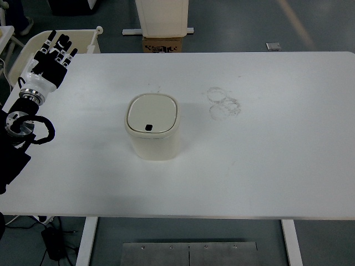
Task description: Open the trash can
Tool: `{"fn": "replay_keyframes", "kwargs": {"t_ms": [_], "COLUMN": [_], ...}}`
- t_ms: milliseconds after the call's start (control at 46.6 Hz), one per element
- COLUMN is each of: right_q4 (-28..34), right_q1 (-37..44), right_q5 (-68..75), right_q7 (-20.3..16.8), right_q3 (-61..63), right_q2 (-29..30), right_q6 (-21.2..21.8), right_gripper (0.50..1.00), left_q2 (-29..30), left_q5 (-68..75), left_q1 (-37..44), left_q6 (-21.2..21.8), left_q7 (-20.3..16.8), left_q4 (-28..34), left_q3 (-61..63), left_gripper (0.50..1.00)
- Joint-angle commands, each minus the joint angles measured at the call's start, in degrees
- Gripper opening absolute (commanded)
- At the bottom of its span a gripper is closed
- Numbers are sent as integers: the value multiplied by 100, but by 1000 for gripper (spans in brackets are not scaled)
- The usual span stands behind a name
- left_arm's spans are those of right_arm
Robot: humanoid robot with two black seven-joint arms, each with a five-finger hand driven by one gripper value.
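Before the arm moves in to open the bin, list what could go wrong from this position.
1. The left hand sits at the table's far left corner, well away from the trash can, so a long reach could arrive off target.
2. The dark button on the closed lid is small; fingers may miss it.
3. The can stands free on the smooth white table, so a sideways push could slide or tip it.

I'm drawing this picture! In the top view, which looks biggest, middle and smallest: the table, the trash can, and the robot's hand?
1. Table, by far the biggest.
2. Trash can.
3. Left hand, fingers spread, at the table's far left corner. It looks smaller than the can.
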Motion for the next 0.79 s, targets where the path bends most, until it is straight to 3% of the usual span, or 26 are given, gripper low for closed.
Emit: {"fn": "replay_keyframes", "kwargs": {"t_ms": [0, 279, 579, 686, 772], "right_q4": [0, 0, 0, 0, 0], "right_q1": [-5, 4, 4, 4, -5], "right_q5": [6, -3, 5, -3, 6], "right_q7": [1, 10, 1, 1, 1], "right_q3": [-7, -7, 2, -7, -7], "right_q2": [0, 0, 0, 0, 0], "right_q6": [0, 0, 0, 0, 0], "right_gripper": [993, 993, 993, 993, 993], "left_q2": [0, 27, 632, 1195, 1468], "left_q5": [0, 0, 53, 71, 97], "left_q1": [8, -115, -114, -237, -623], "left_q6": [-4, 5, 497, 550, 488], "left_q7": [0, 9, 26, 140, 185], "left_q4": [0, -61, -1520, -2109, -2242], "left_q3": [0, 9, 184, 921, 1861], "left_gripper": [1000, 1000, 1000, 1000, 1000]}}
